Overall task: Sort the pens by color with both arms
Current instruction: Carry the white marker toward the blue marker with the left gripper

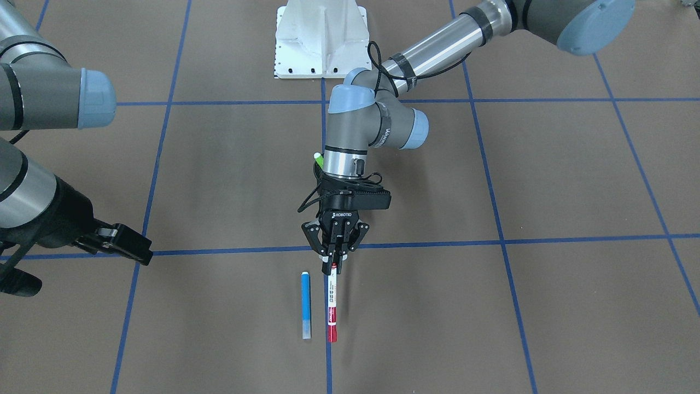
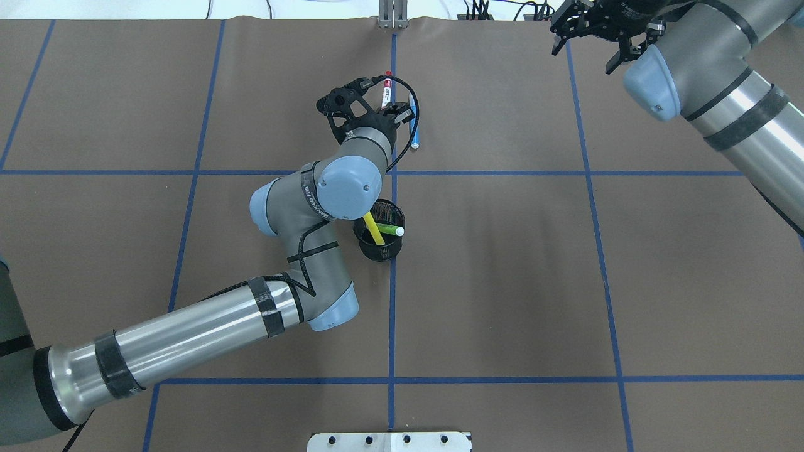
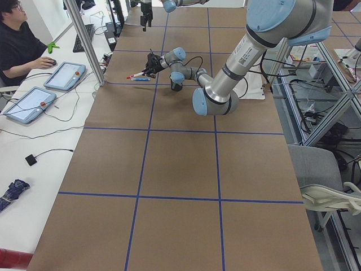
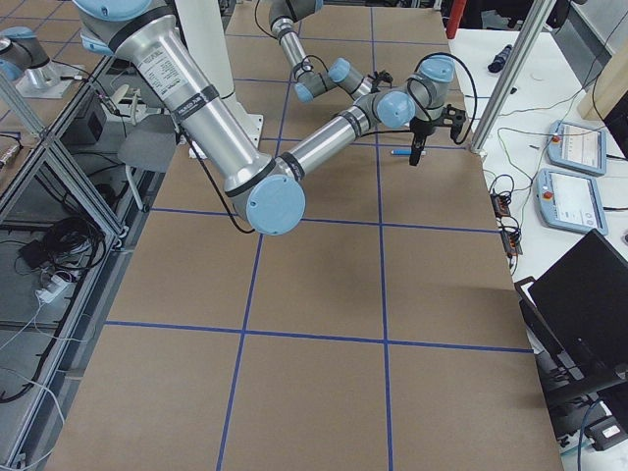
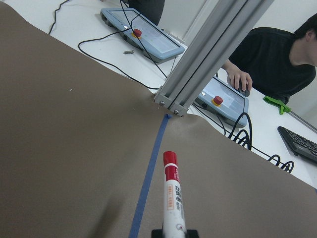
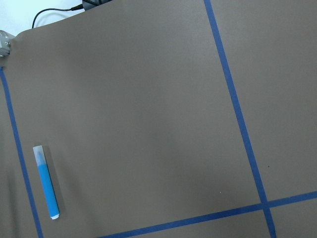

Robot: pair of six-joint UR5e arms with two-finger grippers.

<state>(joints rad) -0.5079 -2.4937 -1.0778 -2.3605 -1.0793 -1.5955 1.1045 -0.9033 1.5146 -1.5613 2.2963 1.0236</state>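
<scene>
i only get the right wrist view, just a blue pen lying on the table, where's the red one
Observer: The left gripper is shut on the red pen, right beside the blue pen.
Operator: and the other two
Observer: The yellow pen and green pen stand in the black cup, nearer the robot.
Operator: and the gripper i'm looking from, open or shut
Observer: The right gripper is open, off toward the table's right side.

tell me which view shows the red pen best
The front-facing view: the whole red pen shows, one end in the left gripper. The left wrist view foreshortens it; overhead, the gripper partly hides it; the side views barely show it; the right wrist view misses it.
</scene>
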